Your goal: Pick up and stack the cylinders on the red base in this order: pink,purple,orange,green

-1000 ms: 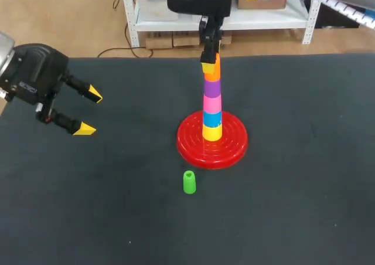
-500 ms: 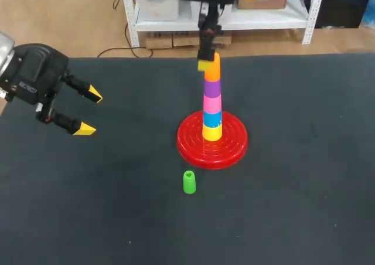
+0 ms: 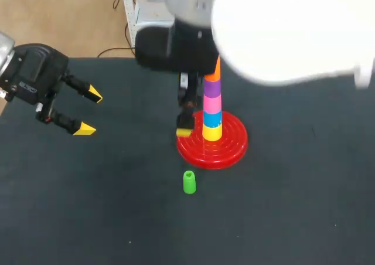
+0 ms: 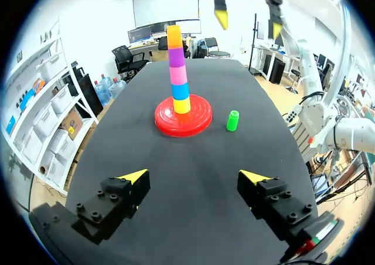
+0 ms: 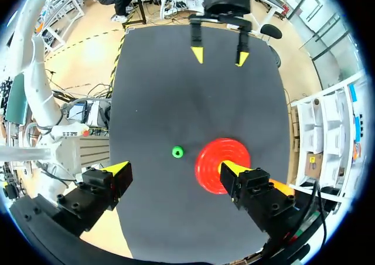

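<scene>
Green cylinder (image 3: 188, 182): one, upright on tabletop (image 3: 304, 206), near red base (image 3: 234, 149), not touching; last piece, not yet stacked. Stack (image 3: 212, 109) on base: five pieces, namely yellow, blue, pink, purple, orange on top. Right jaws: wide, empty, above green cylinder, likely lining up grasp. Left jaws: wide, empty, well aside, leaving room.

No text, number or sign is legible on the red base (image 3: 233, 146) or table (image 3: 304, 218).
</scene>
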Controlling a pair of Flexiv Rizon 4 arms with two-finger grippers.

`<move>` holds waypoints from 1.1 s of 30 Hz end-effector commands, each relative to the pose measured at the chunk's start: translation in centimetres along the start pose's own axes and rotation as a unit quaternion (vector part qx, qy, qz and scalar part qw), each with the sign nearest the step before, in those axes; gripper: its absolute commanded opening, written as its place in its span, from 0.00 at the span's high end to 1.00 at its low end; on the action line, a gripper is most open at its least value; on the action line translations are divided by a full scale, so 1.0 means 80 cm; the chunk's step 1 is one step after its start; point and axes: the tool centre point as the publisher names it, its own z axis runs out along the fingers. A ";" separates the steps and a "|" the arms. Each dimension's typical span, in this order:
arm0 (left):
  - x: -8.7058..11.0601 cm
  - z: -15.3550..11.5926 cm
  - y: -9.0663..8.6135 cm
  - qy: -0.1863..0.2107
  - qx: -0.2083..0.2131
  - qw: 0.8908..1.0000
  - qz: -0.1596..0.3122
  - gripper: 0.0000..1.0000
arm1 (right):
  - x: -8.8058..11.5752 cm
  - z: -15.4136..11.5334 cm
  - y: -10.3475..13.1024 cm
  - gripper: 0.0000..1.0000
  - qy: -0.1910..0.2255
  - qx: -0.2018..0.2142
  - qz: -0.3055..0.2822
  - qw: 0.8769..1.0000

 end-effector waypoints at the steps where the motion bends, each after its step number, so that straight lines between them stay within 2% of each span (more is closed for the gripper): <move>1: 0.001 0.000 0.000 0.000 -0.001 1.000 0.001 0.00 | 0.002 0.031 0.009 0.00 -0.004 0.050 0.002 0.999; 11: 0.001 0.000 0.000 0.000 -0.001 1.000 0.001 0.00 | 0.010 0.102 0.005 0.00 0.011 0.029 0.008 0.999; 14: 0.001 0.000 0.000 0.000 -0.001 1.000 0.001 0.00 | 0.015 0.122 0.002 0.00 0.030 0.033 0.010 0.999; 21: 0.001 0.000 0.000 0.000 -0.001 1.000 0.001 0.00 | 0.027 0.147 -0.001 0.00 0.009 0.036 0.026 0.999; 26: 0.001 0.000 0.000 0.000 -0.001 1.000 0.001 0.00 | 0.032 0.166 0.003 0.00 0.028 0.027 0.024 0.999; 33: 0.001 0.000 0.000 0.000 -0.001 1.000 0.001 0.00 | 0.034 0.190 0.010 0.00 0.031 0.004 0.012 0.999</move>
